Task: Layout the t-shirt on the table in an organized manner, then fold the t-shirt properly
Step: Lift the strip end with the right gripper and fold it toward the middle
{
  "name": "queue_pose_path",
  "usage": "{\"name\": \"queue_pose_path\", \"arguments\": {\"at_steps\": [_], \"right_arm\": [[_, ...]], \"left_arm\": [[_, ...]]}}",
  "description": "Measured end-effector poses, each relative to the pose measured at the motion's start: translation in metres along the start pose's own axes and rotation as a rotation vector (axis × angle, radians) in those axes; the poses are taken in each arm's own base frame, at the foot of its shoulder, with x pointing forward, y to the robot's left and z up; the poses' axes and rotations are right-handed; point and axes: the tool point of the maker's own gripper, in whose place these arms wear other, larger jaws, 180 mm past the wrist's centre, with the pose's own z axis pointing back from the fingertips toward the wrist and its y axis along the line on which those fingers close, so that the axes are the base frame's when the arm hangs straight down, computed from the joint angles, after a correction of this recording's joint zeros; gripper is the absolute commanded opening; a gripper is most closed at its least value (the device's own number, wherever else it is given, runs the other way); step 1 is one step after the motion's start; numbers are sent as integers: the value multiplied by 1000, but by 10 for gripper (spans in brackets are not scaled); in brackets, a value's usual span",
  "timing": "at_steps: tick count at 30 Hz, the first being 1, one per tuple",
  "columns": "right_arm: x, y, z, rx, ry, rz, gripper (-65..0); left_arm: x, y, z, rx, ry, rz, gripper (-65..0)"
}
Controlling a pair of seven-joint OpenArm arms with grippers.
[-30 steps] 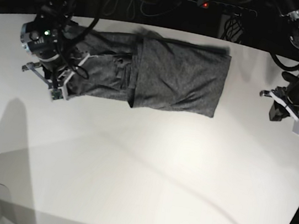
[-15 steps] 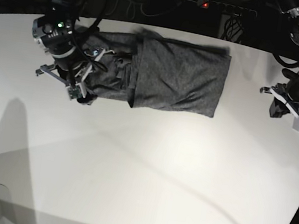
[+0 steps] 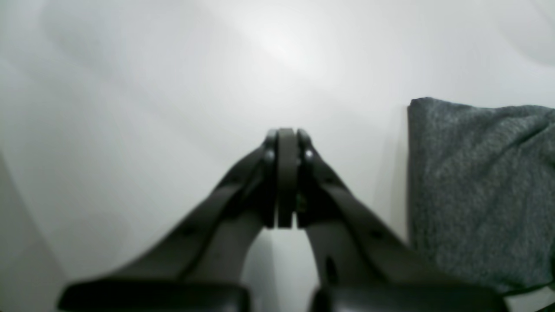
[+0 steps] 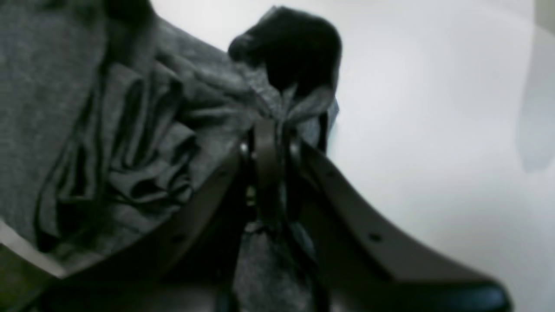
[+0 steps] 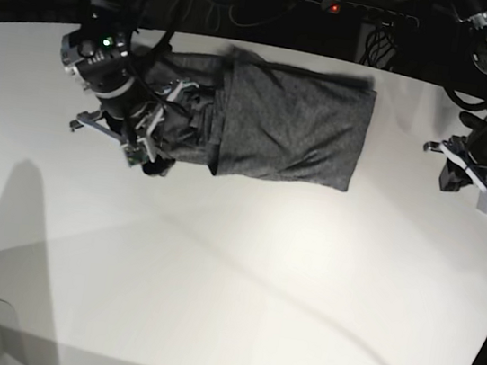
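Right gripper (image 4: 269, 130) apparently pinching t-shirt (image 5: 292, 126)

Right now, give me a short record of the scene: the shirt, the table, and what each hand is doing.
t-shirt: dark grey, partly folded, lying near the table's far edge
table: white, bare in front of the shirt
right hand: shut, pinching a bunched edge of the shirt at its end
left hand: shut, holding nothing, over bare table beside the shirt's other end
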Motion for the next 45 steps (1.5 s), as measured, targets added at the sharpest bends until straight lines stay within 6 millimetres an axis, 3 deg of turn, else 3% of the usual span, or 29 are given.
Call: {"name": "queue_pose_path", "arguments": {"at_steps": [4,8,12,20,25,32,39,45], "right_arm": [[10,33,1,81,-74,30,-650],[28,42,-2,54,-143,-38,-650],[35,48,-3,37,-162,-79,-650],[57,61,-1,-36,-221,-227,-650],[71,84,1,-23,-247,-284,-650],[80,114,-13,14,-239,-278,-650],[102,113,2,8,-330,-291,-650],[122,145,13,100,-409,-264,-650]], "left_arm": [[-1,1,0,5,4,2,-649],[-19,12,-5,74,83,-32,-649],[-43,-3,-18,57,164,-44,-649],[-45,-18,-22,32,155,-26,-649],[-46,-22,-23,25,156,-17,-649],[-41,-22,-25,23,145,-18,-649],[-66,-23,-37,-3,208,37,-649],[-67,-48,-49,-75,216,10,-649]]}}
